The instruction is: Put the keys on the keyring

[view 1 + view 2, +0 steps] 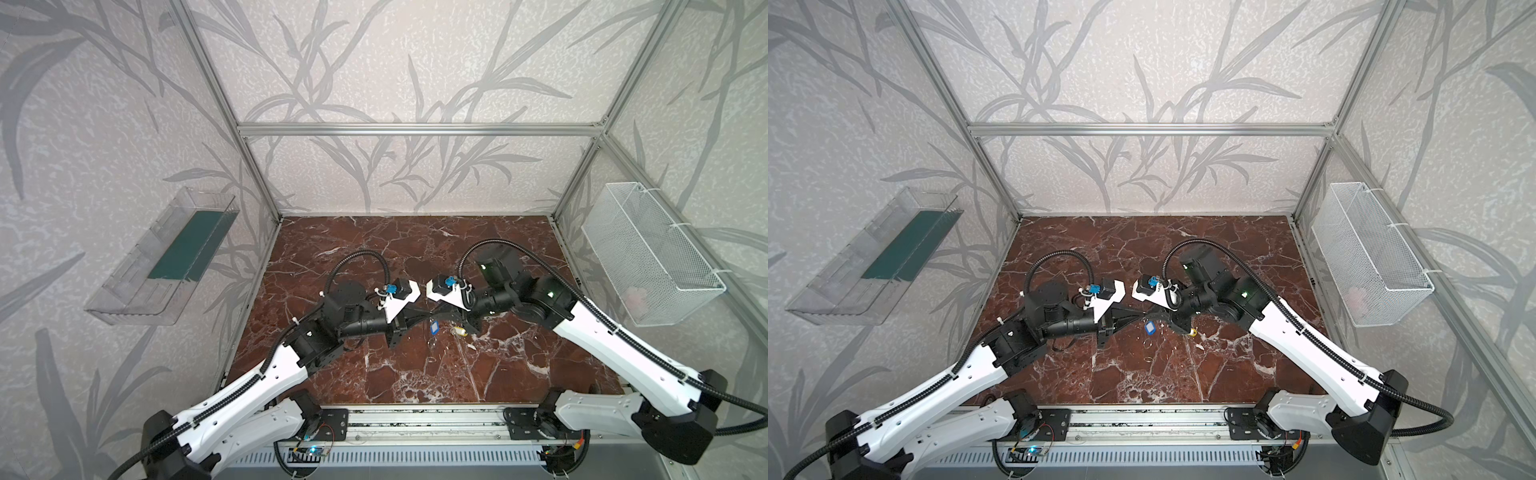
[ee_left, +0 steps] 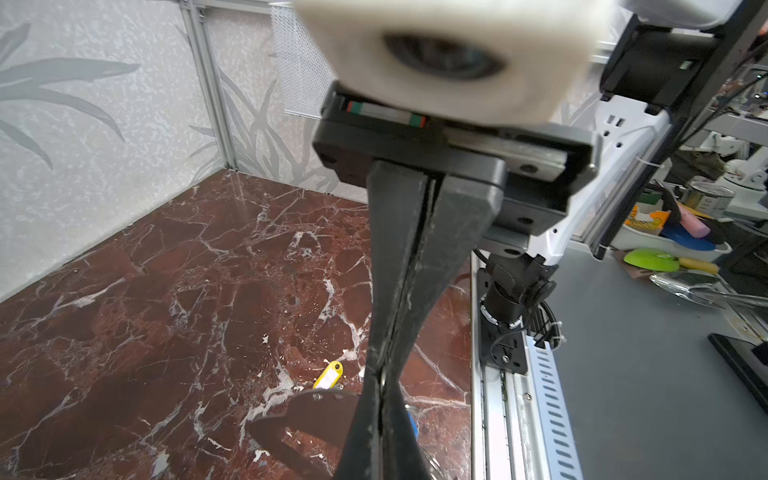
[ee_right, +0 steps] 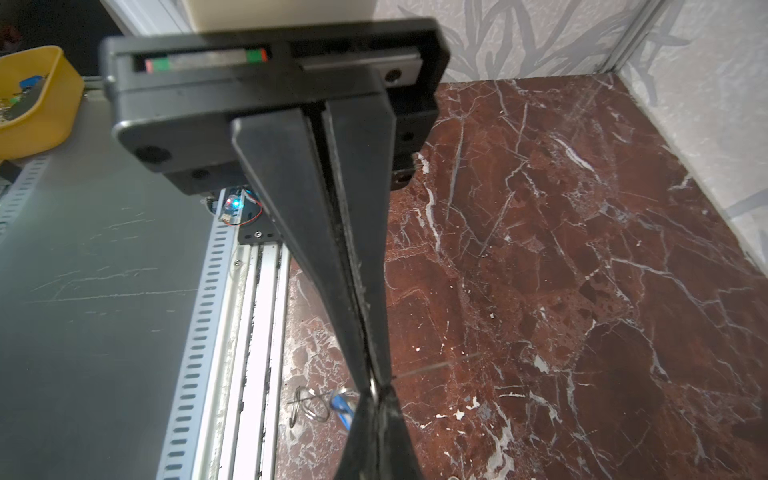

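Left pincer and right pincer are both squeezing shut, tips meeting on a thin wire keyring. Blue key is sitting just beneath, yellow key lying beside the right pincer.

Left gripper closed, right gripper closed, tip-to-tip

White plastic shells clad my arms; ribbed black conduit runs behind my tapered matte-black pincer fingers.
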You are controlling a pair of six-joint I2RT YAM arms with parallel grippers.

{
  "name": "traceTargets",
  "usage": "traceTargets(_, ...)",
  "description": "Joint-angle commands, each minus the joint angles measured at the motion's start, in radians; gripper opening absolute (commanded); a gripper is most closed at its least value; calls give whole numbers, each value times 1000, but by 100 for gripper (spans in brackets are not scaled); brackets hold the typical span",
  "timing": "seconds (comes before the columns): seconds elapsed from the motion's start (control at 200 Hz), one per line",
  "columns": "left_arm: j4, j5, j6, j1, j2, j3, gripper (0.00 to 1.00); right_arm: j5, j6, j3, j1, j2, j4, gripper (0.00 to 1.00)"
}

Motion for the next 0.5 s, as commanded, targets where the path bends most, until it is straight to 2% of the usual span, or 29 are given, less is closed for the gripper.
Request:
traceTargets(0.0, 238, -101, -77, -2, -7, -84, 0, 41, 118, -85, 10, -65, 218, 11)
traceTargets(0.09, 404, -145, -130, -1, -20, -164, 0, 116, 218, -170, 10, -100, 346, 19)
traceTargets(0.245, 552, -177, -169, -3, -16, -233, 0, 207, 367, -320, 9, -160, 545, 21)
traceTargets(0.35, 606, -183, -179, -2, -11, -258, 0, 208, 436, -391, 10, -188, 648, 20)
traceTargets(0.495, 656, -185, -194, -3, -5, -279, 0, 179, 458, -423, 10, -188, 700, 18)
